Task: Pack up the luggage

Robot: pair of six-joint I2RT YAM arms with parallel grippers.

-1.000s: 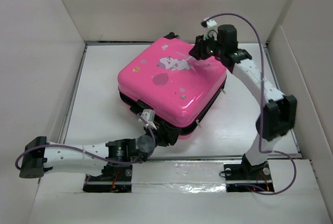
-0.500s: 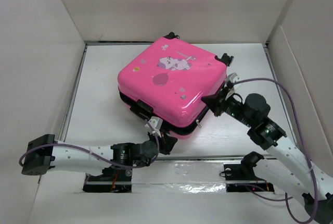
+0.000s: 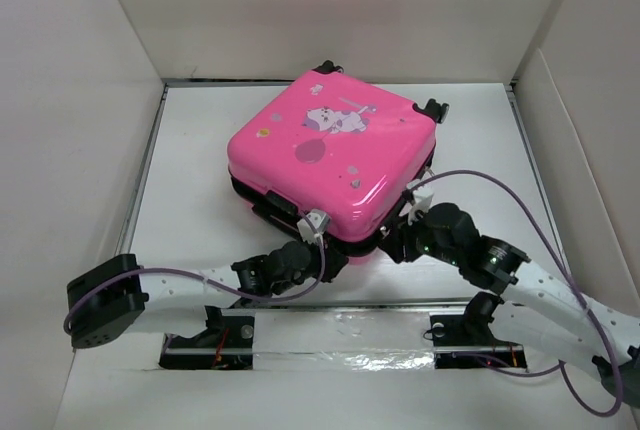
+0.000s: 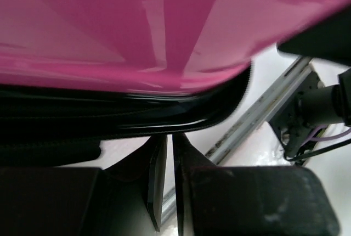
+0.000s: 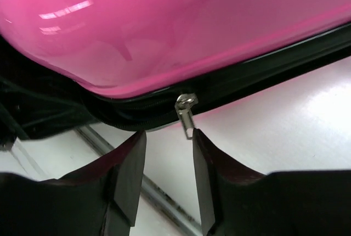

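The luggage (image 3: pixel 330 150) is a hot-pink hard-shell suitcase lying flat with its lid down, a black zip band running round its side. My left gripper (image 3: pixel 322 248) is at its near corner; in the left wrist view this gripper (image 4: pixel 169 137) is shut to a thin slit just under the black band (image 4: pixel 164 115), with nothing seen between the fingers. My right gripper (image 3: pixel 400 232) is low at the near right side. In the right wrist view it (image 5: pixel 169 134) stands open below the pink shell (image 5: pixel 164 27), and a silver zipper pull (image 5: pixel 186 114) hangs beside the right fingertip (image 5: pixel 198 140).
White walls (image 3: pixel 70 150) box in the table (image 3: pixel 190 200) on the left, back and right. A metal rail (image 3: pixel 350 325) runs along the near edge between the arm bases. The right arm's base and cable (image 4: pixel 312 115) show in the left wrist view.
The right arm has swung from the suitcase's far right corner down to its near right side. The left arm has come down at the near corner, and its jaws have closed.
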